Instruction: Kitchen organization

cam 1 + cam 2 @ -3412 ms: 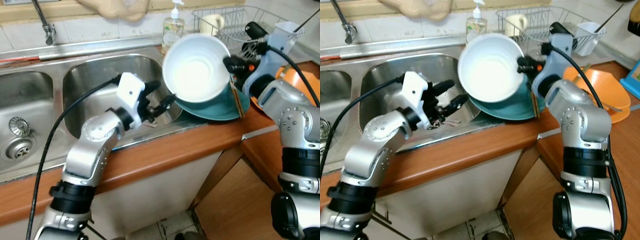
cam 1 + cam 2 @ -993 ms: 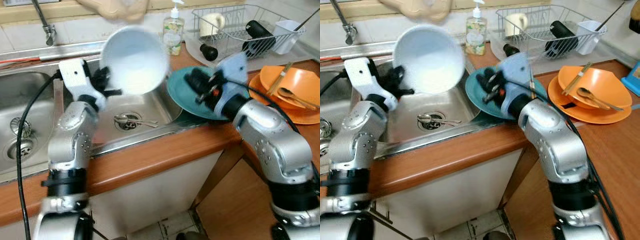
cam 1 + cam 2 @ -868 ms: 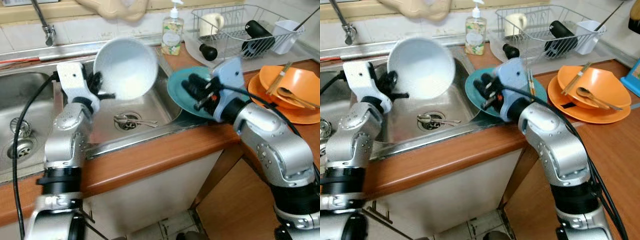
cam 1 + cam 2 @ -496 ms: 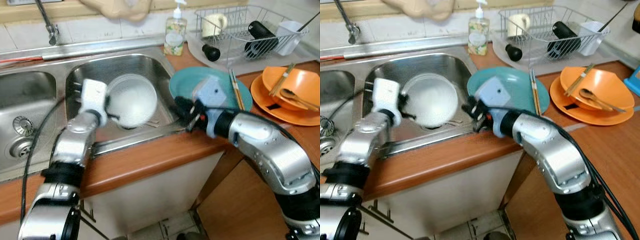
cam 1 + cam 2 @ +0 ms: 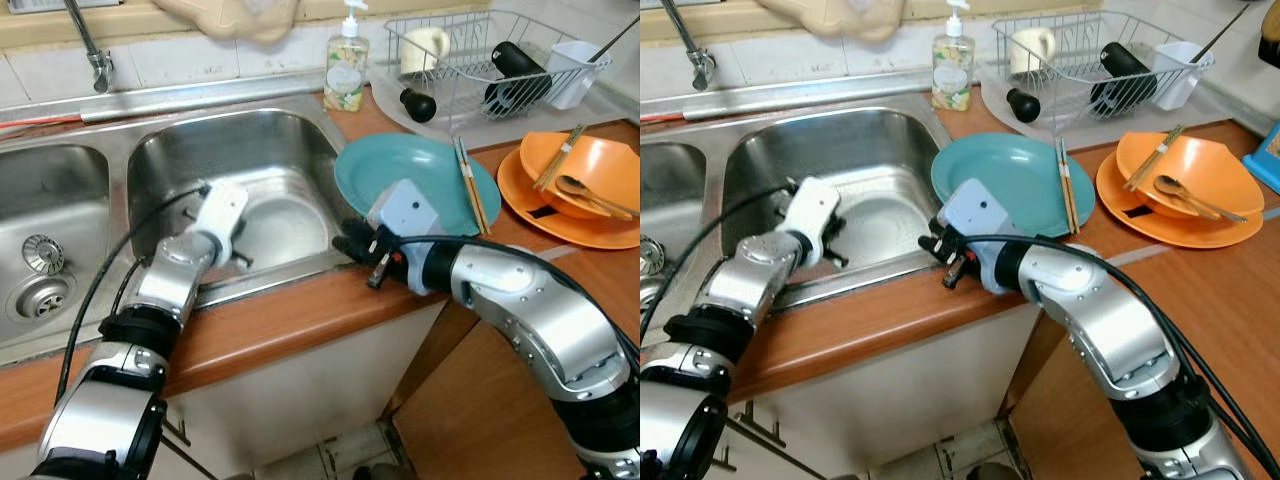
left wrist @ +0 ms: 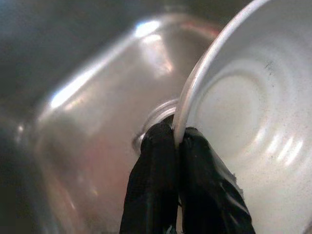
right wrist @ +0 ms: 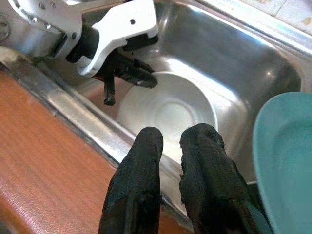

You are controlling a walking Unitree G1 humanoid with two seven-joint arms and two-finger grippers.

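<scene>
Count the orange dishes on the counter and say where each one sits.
2: an orange bowl holding a spoon and chopsticks, resting on an orange plate on the counter right of the teal plate. More may be hidden beneath.

The right gripper (image 7: 168,141) hangs over the sink (image 7: 253,73) edge, fingers nearly together. Below, the left gripper (image 7: 134,78) pinches the white bowl (image 7: 168,109) by its rim. A teal plate (image 7: 285,146) sits alongside.

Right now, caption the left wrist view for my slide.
Left gripper clamps the white bowl rim inside the steel sink.
</scene>
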